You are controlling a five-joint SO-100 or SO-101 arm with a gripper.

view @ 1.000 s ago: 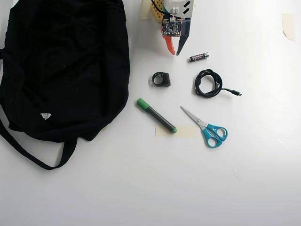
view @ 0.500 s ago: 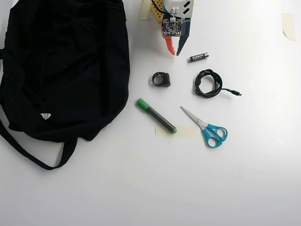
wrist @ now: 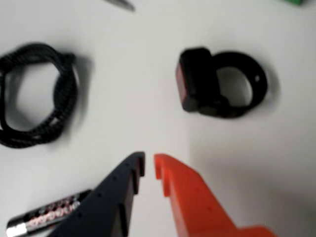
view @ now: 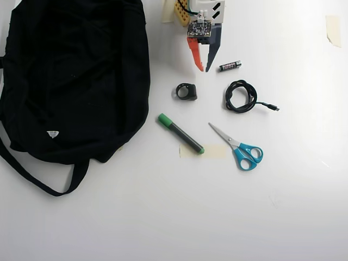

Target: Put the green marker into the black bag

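In the overhead view the green marker (view: 181,133) lies slanted on the white table, its green cap towards the black bag (view: 70,81), which fills the left side. My gripper (view: 204,69) is at the top centre, well above the marker and right of the bag. Its orange and dark fingers meet at the tips with only a slit between them and hold nothing. In the wrist view the gripper (wrist: 149,165) points at bare table with small things around it, and of the marker only a green bit shows at the top right edge. The bag is out of that view.
A black ring-shaped clip (view: 186,91) (wrist: 217,84) lies just ahead of the fingertips. A coiled black cable (view: 241,96) (wrist: 37,96), a small battery (view: 230,66) (wrist: 47,213) and teal-handled scissors (view: 239,148) lie nearby. Tape pieces (view: 212,151) stick to the table.
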